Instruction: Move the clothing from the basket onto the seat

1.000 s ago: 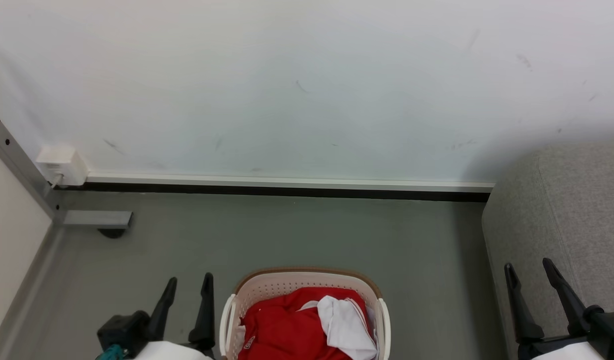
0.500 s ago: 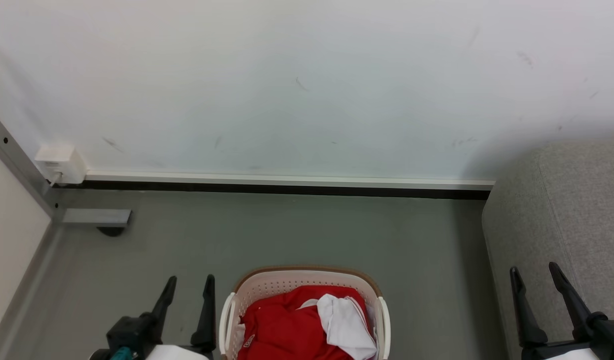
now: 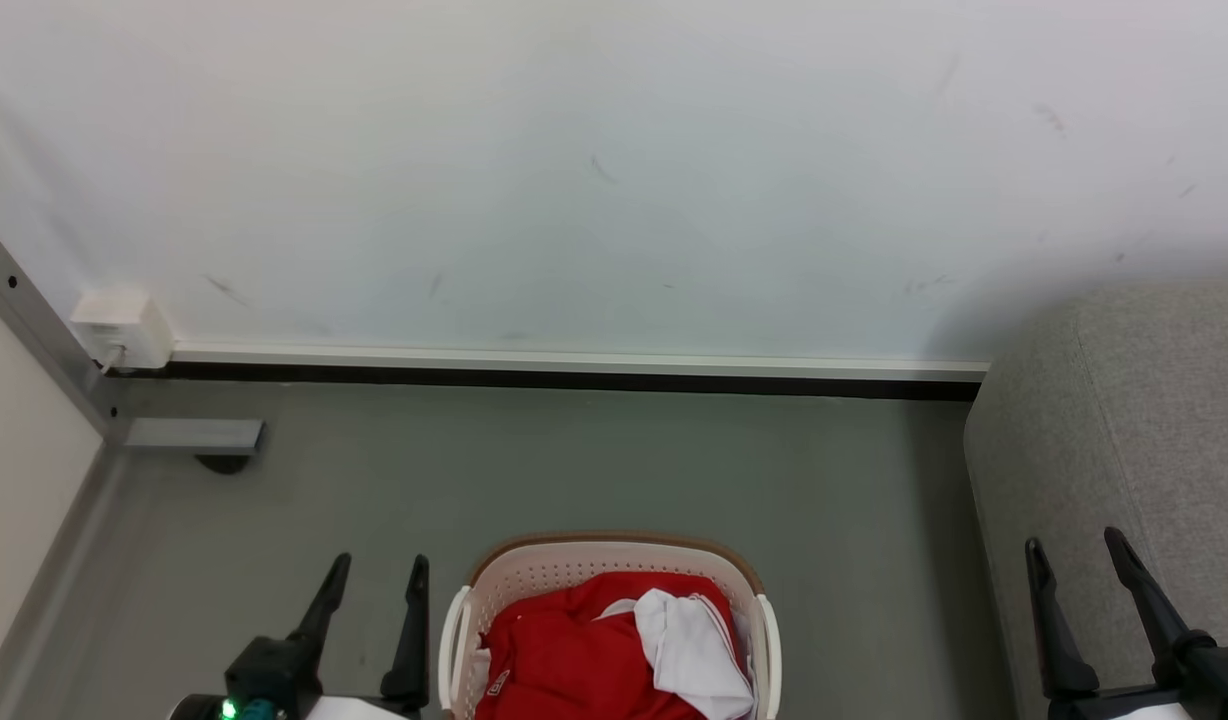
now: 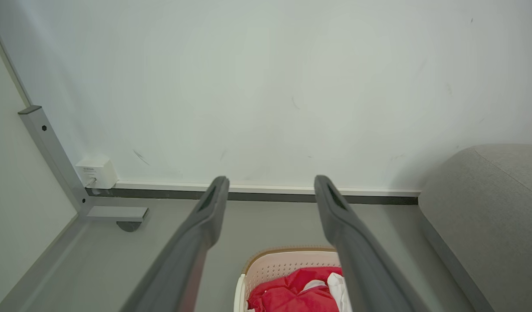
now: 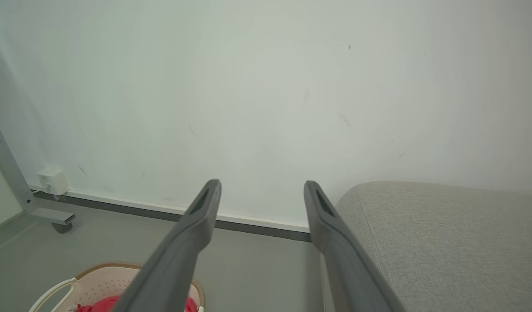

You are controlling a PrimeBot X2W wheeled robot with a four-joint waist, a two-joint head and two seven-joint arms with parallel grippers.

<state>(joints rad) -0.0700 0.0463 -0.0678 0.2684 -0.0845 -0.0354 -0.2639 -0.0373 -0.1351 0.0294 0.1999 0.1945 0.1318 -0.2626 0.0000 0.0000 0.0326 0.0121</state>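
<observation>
Grey floor carries the basket with the clothing heaped inside, the seat standing to its right, and with both pairs of jaws wide open and empty, a careless pinch could snag the rim and drag the basket.

A white wall is standing at the back, showing a few small dark marks. A white strip is running along its bottom, with a dark line just under it. The grey floor is lying below. On the left, a small white box is sitting beside a grey post. A short grey bar is sticking out from the post, over a dark wheel.
</observation>
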